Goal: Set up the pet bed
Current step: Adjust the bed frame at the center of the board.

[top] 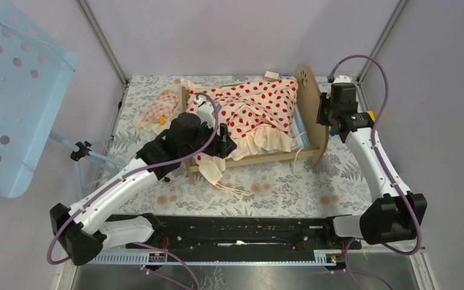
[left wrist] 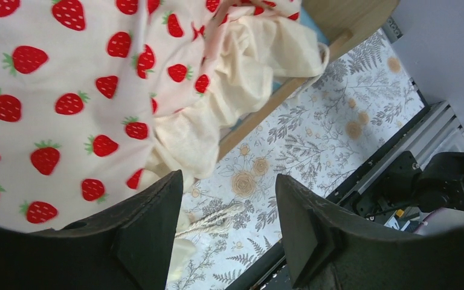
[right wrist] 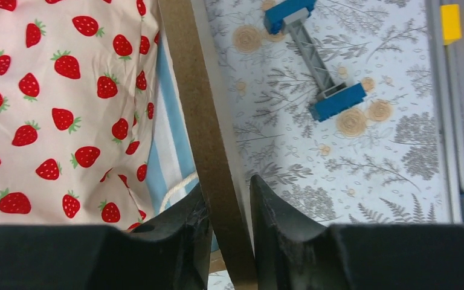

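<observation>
The pet bed (top: pixel 307 109) stands at the middle back of the table, its round headboard (right wrist: pixel 196 103) on the right. A cream blanket with red strawberries (top: pixel 251 106) lies bunched over it, its ruffle spilling over the near rail. A strip of blue-and-white striped mattress (right wrist: pixel 166 139) shows beside the headboard. My right gripper (right wrist: pixel 229 202) is shut on the headboard's edge, one finger on each face. My left gripper (left wrist: pixel 228 208) hovers open over the bed's near left corner beside the blanket (left wrist: pixel 66 103), nothing between its fingers; a cream cord (left wrist: pixel 214 220) lies on the table below.
A small pink checked pillow (top: pixel 156 112) lies left of the bed. A blue-and-grey dumbbell-shaped toy (right wrist: pixel 314 57) rests on the floral cloth right of the headboard. A blue perforated stand (top: pixel 12 90) leans at the far left. The black rail (top: pixel 229 229) runs along the near edge.
</observation>
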Motion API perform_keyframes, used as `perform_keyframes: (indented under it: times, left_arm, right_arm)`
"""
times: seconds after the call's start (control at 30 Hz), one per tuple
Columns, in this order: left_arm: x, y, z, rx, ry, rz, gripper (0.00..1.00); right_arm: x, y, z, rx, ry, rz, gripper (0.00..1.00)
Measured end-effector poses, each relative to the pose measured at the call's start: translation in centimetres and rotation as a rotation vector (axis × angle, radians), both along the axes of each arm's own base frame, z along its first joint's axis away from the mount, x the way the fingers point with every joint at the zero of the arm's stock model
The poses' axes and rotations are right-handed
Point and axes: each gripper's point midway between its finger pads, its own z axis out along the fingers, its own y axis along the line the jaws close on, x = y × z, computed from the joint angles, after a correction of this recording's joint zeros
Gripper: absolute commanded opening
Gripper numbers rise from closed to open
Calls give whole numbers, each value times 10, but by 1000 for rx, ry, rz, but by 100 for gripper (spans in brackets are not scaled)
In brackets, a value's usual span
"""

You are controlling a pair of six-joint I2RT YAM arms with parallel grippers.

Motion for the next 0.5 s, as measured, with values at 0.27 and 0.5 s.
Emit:
perform_keyframes:
  times: [0.27,0.5]
  left_arm:
    - [-6,11,12,-18,-41,20,62]
    - [-3,9,8,5,-19,20,63]
  right_arm:
    - [3,23,1,118,2,48,6]
    - [-4,44,2,196,15,82,2]
